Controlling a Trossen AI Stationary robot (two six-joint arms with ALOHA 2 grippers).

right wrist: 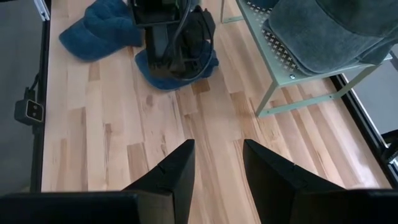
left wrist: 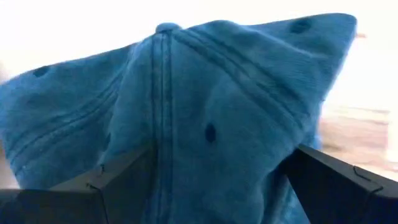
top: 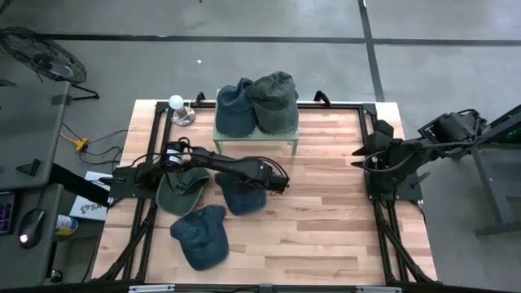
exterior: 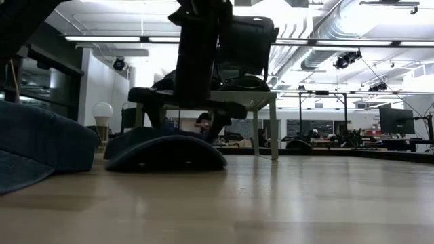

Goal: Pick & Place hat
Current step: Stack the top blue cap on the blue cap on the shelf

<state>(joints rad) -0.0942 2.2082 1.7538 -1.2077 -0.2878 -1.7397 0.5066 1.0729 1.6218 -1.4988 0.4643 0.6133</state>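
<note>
The left gripper (top: 277, 184) hangs with fingers spread wide over a dark blue cotton cap (top: 241, 194) lying on the pale wood-plank table (top: 326, 228); the cap's crown sits between them. The right gripper (right wrist: 214, 165), fingers partly apart and empty, waits far right.

Floor: grey concrete (top: 244, 57), crossed by dark seam lines that split it into large slabs.
Fan: 1 round wire-guard fan (top: 37, 55) stands on the floor off the table's far left corner.
Side desk: a dark desk (top: 24, 175) at the left edge carries a computer mouse (top: 31, 224).
Cable: a yellow plug (top: 79, 144) with a cord lies on the floor beside the table.
Ceiling: exposed pale ducts (exterior: 319, 30) and long strip lights (exterior: 108, 38) run overhead.
Far room: a monitor (exterior: 397, 122) and cluttered benches (exterior: 339, 139) line the back, with a white wall (exterior: 102, 85) at left.
</note>
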